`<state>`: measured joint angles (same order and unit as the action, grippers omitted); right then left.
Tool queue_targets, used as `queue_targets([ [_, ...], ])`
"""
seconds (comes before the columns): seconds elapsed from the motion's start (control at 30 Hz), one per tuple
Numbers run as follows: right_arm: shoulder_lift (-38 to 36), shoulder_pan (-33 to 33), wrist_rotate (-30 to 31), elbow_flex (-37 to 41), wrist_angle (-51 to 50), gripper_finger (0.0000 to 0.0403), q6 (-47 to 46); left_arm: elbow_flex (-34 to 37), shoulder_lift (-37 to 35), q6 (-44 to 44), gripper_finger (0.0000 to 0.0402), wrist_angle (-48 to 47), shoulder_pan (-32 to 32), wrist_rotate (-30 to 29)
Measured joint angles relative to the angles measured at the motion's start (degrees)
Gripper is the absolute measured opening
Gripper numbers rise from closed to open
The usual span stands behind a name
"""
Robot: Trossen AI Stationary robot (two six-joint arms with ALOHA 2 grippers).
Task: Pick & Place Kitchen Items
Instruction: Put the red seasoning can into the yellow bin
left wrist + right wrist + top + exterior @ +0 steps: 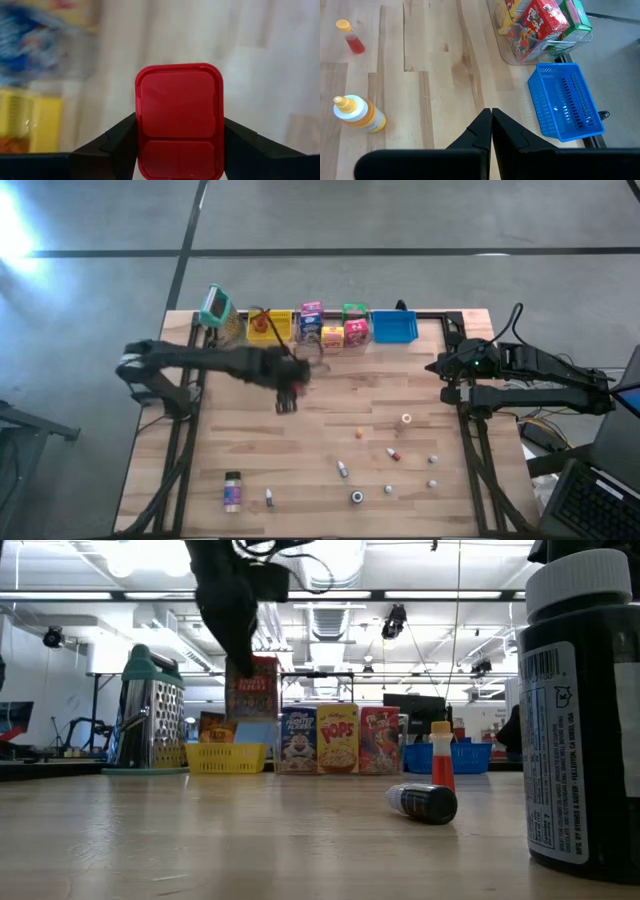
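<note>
Left gripper (179, 145): jaws clamped on red box (179, 120), held above the worktop (330, 430) near the back-row bins. Right gripper (491, 131): jaws closed, empty, parked at the right edge. Risk: the smooth box slipping from the narrow side grip in transit.

Wooden table (320, 430) carrying three bins along its far edge: yellow bin (268, 328), clear bin (333, 335), blue bin (393, 328); grater (214, 306) beside the yellow bin; jar (232, 490) and small bottles (342, 469) scattered nearer.

Two matte black jointed arms (200, 360); black wedge-shaped fingers (475, 137); thin cabling near right base.
</note>
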<state>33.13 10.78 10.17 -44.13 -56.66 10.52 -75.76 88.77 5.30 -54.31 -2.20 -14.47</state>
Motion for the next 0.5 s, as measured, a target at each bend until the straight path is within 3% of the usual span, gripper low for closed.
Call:
queue_targets([
  [0.23,0.00,-0.01,-0.01,0.00,-0.01,0.0008,0.00,3.86,-7.67,5.14,0.0233,5.96,-13.31,-0.17],
  [0.5,0.00,0.00,-0.01,-0.01,0.00,0.0008,0.00,4.45,-9.32,9.33,0.0233,7.49,-25.81,-0.04],
])
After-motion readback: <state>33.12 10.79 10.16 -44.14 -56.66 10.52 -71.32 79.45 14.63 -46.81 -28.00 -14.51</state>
